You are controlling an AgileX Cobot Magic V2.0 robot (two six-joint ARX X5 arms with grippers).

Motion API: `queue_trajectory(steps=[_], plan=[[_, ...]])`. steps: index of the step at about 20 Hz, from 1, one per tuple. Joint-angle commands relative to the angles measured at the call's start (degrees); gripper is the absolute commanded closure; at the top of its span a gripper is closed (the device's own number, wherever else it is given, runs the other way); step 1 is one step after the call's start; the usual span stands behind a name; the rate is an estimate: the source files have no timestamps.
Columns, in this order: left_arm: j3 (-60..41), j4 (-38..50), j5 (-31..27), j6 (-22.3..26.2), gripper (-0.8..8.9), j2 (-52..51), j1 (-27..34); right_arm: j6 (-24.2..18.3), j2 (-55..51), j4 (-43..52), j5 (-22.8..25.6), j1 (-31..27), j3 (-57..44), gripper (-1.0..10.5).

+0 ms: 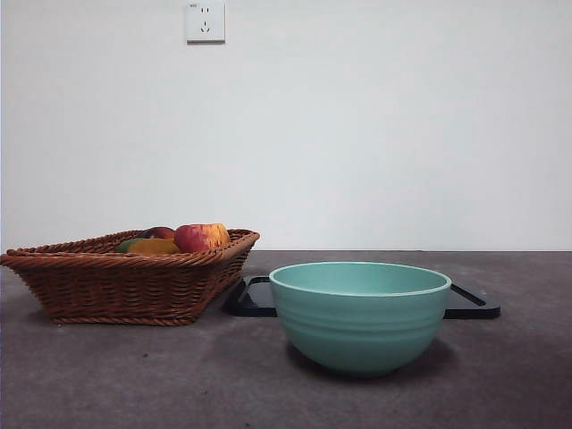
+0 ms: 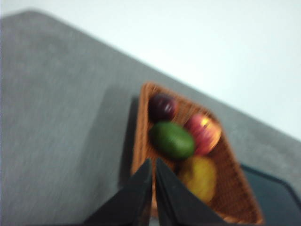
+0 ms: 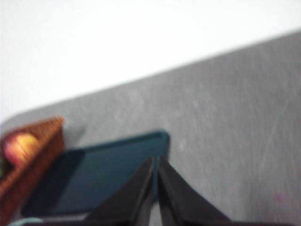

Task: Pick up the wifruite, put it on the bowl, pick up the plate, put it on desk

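The wifruite [image 2: 198, 177], a golden-yellow oval fruit, lies in a wicker basket [image 2: 141, 141] among other fruit; in the front view the wifruite [image 1: 154, 247] peeks over the basket [image 1: 116, 286] rim. The teal bowl [image 1: 359, 315] stands on the desk [image 1: 134, 380] in the middle, with nothing showing above its rim. Behind it lies the dark flat plate [image 1: 255, 299], also seen as the plate [image 3: 94, 179] in the right wrist view. My left gripper [image 2: 154, 162] hovers high over the basket's near side, shut and holding nothing. My right gripper [image 3: 155, 160] hangs above the plate's edge, shut and holding nothing.
The basket also holds a red-yellow apple [image 2: 203, 133], a green fruit [image 2: 172, 140] and a dark purple fruit [image 2: 162, 107]. A white wall with a socket [image 1: 205, 21] stands behind the desk. No arm shows in the front view.
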Motion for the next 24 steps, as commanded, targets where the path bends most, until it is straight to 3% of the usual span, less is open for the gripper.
queue_trajectory(steps=[1,6,14,24], plan=[[5.05,-3.23,0.17,-0.24,8.02,0.59,0.11,0.96,-0.09,-1.03,-0.13,0.02,3.96,9.4],[13.70,-10.80,0.24,1.81,8.02,3.17,0.11,-0.61,0.94,-6.43,-0.15,0.02,11.85,9.4],[25.79,-20.52,6.84,9.20,8.02,11.52,0.11,-9.94,10.10,-21.75,-3.50,0.02,26.32,9.4],[37.62,-34.71,18.14,21.66,8.02,26.60,-0.22,-21.77,26.88,-39.30,-18.05,0.13,41.83,9.4]])
